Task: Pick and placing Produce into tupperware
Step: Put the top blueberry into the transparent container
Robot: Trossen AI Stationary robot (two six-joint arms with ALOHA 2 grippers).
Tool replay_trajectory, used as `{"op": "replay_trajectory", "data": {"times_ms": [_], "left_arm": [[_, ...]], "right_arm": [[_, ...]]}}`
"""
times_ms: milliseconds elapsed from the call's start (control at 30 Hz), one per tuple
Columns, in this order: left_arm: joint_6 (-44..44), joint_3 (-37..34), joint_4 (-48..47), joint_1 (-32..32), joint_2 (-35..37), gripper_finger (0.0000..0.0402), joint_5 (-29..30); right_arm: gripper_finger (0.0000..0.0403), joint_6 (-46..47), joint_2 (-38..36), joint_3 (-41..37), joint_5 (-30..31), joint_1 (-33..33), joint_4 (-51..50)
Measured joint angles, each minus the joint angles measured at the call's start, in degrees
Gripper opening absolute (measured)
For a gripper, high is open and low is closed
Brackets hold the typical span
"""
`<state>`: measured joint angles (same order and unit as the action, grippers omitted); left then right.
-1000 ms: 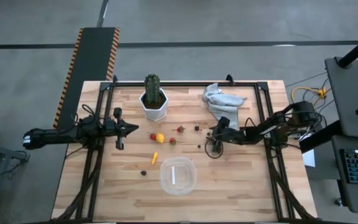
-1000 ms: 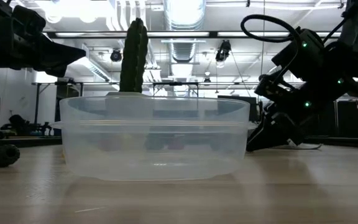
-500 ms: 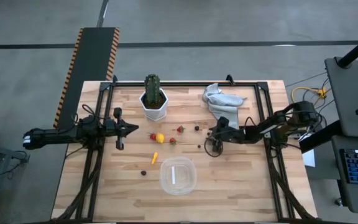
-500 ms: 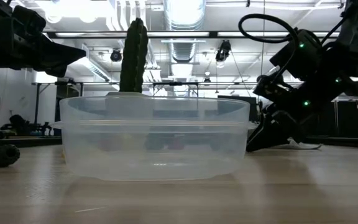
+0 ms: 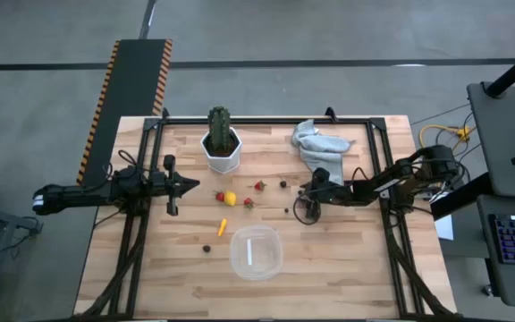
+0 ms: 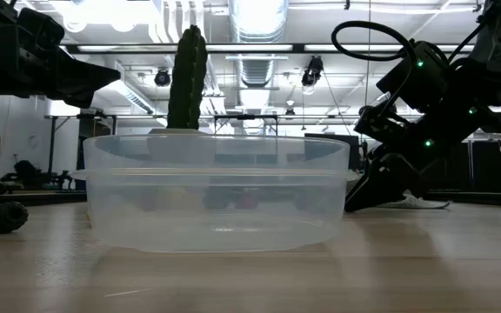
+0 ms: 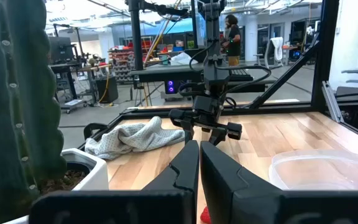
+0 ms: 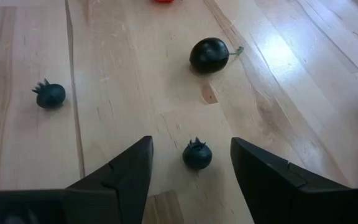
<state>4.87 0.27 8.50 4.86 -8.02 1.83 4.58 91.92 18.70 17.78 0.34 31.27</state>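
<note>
The right hand [image 8: 190, 177], fingers spread apart, hovers low over a small dark berry [image 8: 197, 155] on the surface — approach step, I judge. Next: descend, close. The tupperware [image 5: 256, 252] sits empty (left hand [image 7: 199, 163] pressed together, waiting).

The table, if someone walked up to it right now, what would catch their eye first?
Probably the tall green cactus in its white pot at the table's far edge, with a crumpled grey cloth to its right. Then the clear tupperware near the front, empty, with tiny produce scattered between it and the cactus. The right gripper is open over a small dark berry; the left gripper waits shut at the left.
</note>
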Motion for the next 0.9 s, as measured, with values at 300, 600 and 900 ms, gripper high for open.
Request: {"op": "replay_trajectory", "data": {"times_ms": [300, 600, 900], "left_arm": [[0.0, 0.0, 0.0, 0.0, 0.0, 0.0000, 0.0], [0.0, 0.0, 0.0, 0.0, 0.0, 0.0000, 0.0], [0.0, 0.0, 0.0, 0.0, 0.0, 0.0000, 0.0]], "right_arm": [[0.0165, 0.8, 0.0, -0.1, -0.2, 0.0, -0.6], [0.0110, 1.0, 0.0, -0.1, -0.4, 0.0, -0.9], [0.0051, 0.7, 0.0, -0.2, -0.3, 0.1, -0.9]]}}
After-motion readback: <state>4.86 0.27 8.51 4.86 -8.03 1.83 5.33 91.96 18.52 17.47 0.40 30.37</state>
